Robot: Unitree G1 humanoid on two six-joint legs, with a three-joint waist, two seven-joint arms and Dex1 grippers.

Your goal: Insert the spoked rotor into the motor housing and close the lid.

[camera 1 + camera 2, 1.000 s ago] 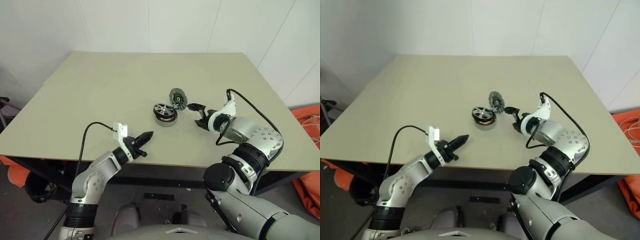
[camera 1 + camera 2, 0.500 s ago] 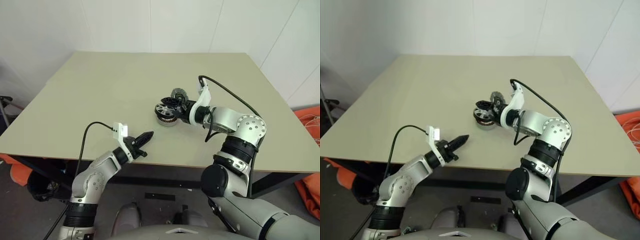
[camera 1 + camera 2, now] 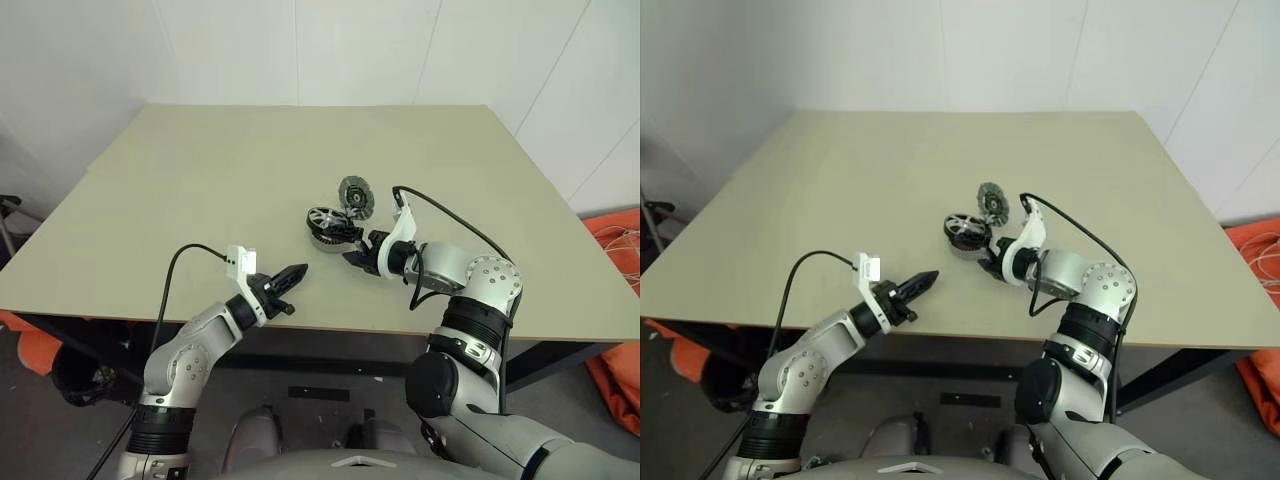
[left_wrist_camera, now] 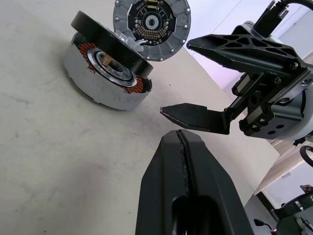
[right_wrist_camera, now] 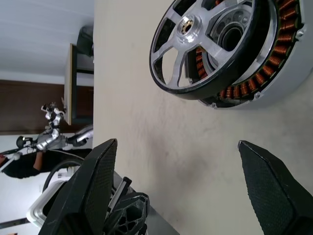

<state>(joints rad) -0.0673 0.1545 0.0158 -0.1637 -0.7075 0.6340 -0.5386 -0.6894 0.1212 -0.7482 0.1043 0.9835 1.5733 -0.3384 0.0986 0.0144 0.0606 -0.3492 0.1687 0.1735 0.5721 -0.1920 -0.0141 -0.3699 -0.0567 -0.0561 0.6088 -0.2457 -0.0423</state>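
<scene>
Currently we are holding the right gripper (image 3: 357, 254) with its jaws spread to full width and nothing between them; the fingers are bracketing open table just short of the motor housing (image 3: 330, 229). We are keeping the left gripper (image 3: 296, 271) fully closed on nothing, poised over the near edge of the table (image 3: 180, 190), well apart from the parts.

The spoked rotor (image 5: 205, 46) is resting on top of the housing but is not seated: it is sitting tilted and offset, so one side of its rim is riding above the copper windings while the other side is overhanging the drum. The lid (image 3: 355, 194) is standing just beside the housing on the far side, leaning on its edge with its patterned face turned toward us.

Risks, as we are judging them:
- Closing on the drum wall alone is likely to push the housing across the table, since nothing is bracing it.
- Pressing down on the raised side of the rotor is likely to jam it crooked or scrape the windings.
- A sideways nudge of the housing is likely to topple the leaning lid.

The rotor's axis is pointing up and leaning toward the right. Being a flat wheel, it has no long axis; its face is tipped off level.
</scene>
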